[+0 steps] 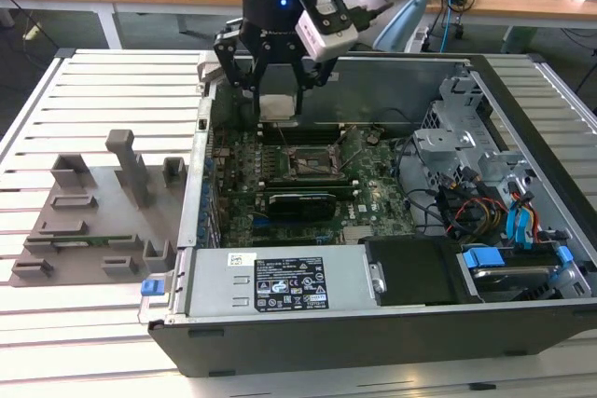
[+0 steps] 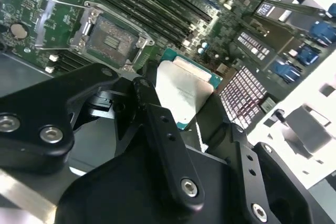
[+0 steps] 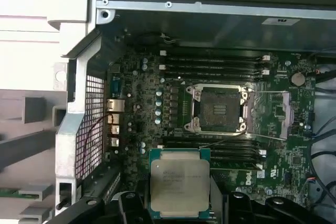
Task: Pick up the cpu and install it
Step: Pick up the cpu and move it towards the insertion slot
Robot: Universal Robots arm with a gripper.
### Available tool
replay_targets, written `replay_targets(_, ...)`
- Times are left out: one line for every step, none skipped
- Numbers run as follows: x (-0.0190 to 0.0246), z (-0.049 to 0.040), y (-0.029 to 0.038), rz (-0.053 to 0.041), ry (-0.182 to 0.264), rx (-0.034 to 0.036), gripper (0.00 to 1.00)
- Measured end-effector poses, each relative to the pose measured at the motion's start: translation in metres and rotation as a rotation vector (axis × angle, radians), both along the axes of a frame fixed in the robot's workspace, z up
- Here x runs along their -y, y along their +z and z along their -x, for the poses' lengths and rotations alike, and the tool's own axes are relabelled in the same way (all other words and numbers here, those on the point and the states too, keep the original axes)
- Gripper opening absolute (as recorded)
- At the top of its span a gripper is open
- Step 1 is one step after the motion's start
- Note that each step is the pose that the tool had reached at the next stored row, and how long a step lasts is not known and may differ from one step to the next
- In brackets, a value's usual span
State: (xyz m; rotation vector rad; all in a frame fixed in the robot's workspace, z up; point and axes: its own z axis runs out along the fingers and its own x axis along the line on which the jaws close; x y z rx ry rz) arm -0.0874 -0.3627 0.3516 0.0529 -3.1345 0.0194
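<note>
My gripper [image 1: 279,111] hangs over the back of the open computer case [image 1: 308,347], shut on the cpu [image 1: 280,100], a flat square chip with a pale silver top. In the first wrist view the cpu [image 3: 179,182] shows its green rim, held flat between the black fingers [image 3: 131,205]. In the second wrist view the cpu [image 2: 181,90] sits between the gripper's two black links. The cpu socket [image 3: 218,109] on the green motherboard lies open, its metal frame lifted and its dark contact area bare. The socket [image 1: 300,163] lies a little in front of and below the held chip.
Grey plastic fixture blocks [image 1: 93,221] stand on the slatted table at the exterior view's left. Inside the case are a power supply [image 1: 280,281] at the front, memory slots [image 3: 210,61] beside the socket, and a drive cage with cables [image 1: 476,165] at the right.
</note>
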Motion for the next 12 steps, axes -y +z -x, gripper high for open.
replay_targets(-0.0004,-0.0022,-0.0005,-0.0001,0.0,0.0,0.55)
replay_targets(-0.0008,-0.0045,-0.0009,-0.0001,0.0,-0.0001,0.55)
replay_targets(-0.0012,-0.0069,-0.0012,0.0,0.0,-0.0003,0.55)
replay_targets(-0.0016,-0.0092,-0.0016,0.0,0.0,-0.0003,0.55)
replay_targets(-0.0019,-0.0108,-0.002,-0.0001,0.0,-0.0003,0.55)
replay_targets(-0.0022,-0.0128,-0.0024,-0.0001,0.0,-0.0004,0.55)
replay_targets(-0.0026,-0.0147,-0.0027,-0.0001,0.0,-0.0005,0.55)
replay_targets(-0.0029,-0.0166,-0.003,0.0,0.0,-0.0007,0.55)
replay_targets(-0.0032,-0.0186,-0.0034,0.0,0.0,-0.0008,0.55)
replay_targets(-0.0039,-0.0224,-0.0041,0.0001,0.0,-0.0011,0.55)
replay_targets(-0.0045,-0.0252,-0.0047,0.0,0.0,-0.0013,0.55)
replay_targets(-0.005,-0.027,-0.0051,0.0,0.0,-0.0015,0.55)
